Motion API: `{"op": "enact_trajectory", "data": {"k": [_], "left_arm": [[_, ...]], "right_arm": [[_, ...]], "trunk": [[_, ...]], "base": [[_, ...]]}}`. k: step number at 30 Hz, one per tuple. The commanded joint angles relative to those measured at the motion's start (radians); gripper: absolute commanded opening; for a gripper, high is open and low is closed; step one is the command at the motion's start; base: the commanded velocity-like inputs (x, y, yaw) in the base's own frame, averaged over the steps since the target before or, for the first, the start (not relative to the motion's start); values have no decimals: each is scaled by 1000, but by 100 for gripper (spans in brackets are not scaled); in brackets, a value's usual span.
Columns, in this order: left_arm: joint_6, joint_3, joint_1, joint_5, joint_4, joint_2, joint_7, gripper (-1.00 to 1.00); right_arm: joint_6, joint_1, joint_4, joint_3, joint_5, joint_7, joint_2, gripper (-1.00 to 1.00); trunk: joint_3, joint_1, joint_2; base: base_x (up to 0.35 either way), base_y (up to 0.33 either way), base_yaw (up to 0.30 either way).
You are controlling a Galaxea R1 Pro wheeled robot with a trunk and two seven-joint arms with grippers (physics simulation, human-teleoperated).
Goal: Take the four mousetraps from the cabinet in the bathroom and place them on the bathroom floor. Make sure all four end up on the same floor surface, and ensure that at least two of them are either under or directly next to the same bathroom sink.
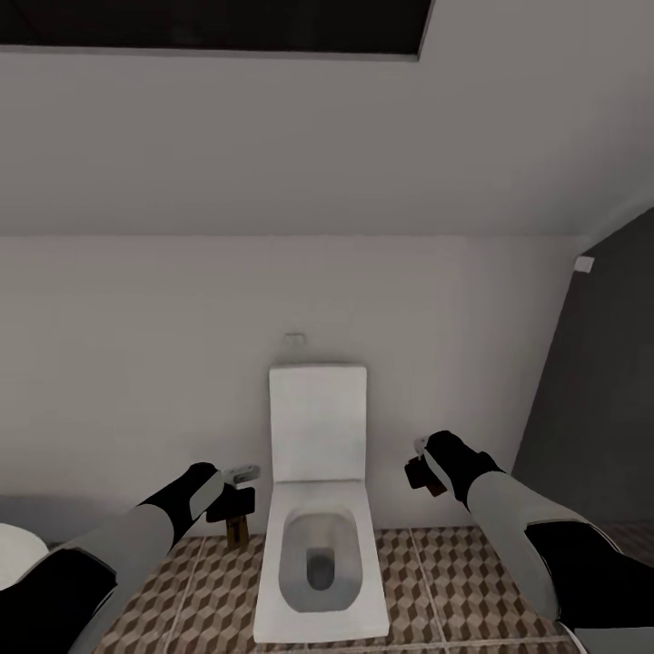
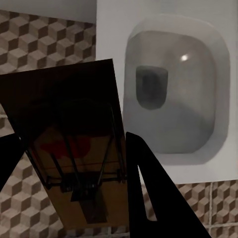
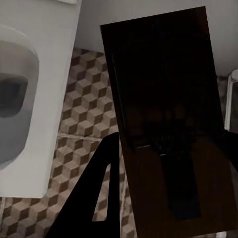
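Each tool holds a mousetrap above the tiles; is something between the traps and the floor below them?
Nothing visible is. The left tool holds one mousetrap and the right tool another, one on each side of the toilet. Under both lies bare patterned floor. No sink is recognisable here.

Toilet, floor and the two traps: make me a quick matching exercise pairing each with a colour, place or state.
Things:
1. toilet
2. floor
3. left-hand mousetrap
4. right-hand mousetrap

Descriptions:
A. brown and beige cube pattern
B. held in the left tool, red mark showing
C. white, lid up
D. held in the right tool, face in shadow

Pairs: 1-C, 2-A, 3-B, 4-D
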Motion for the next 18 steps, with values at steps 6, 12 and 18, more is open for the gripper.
{"op": "enact_trajectory", "data": {"k": [6, 12, 18], "left_arm": [[7, -7, 0, -4, -3, 3, 1, -100], [11, -10, 0, -10, -6, 4, 1, -100], [12, -13, 0, -23, 3, 10, 11, -100]], "right_arm": [[2, 0, -2, 8, 9, 9, 0, -100], [0, 0, 1, 8, 7, 7, 2, -100], [-52, 0, 92, 6, 5, 6, 9, -100]], "trunk": [[-20, 23, -43], [-39, 46, -85], [-58, 69, -127]], "base": [[0, 0, 0], [0, 0, 0], [0, 0, 0]]}}
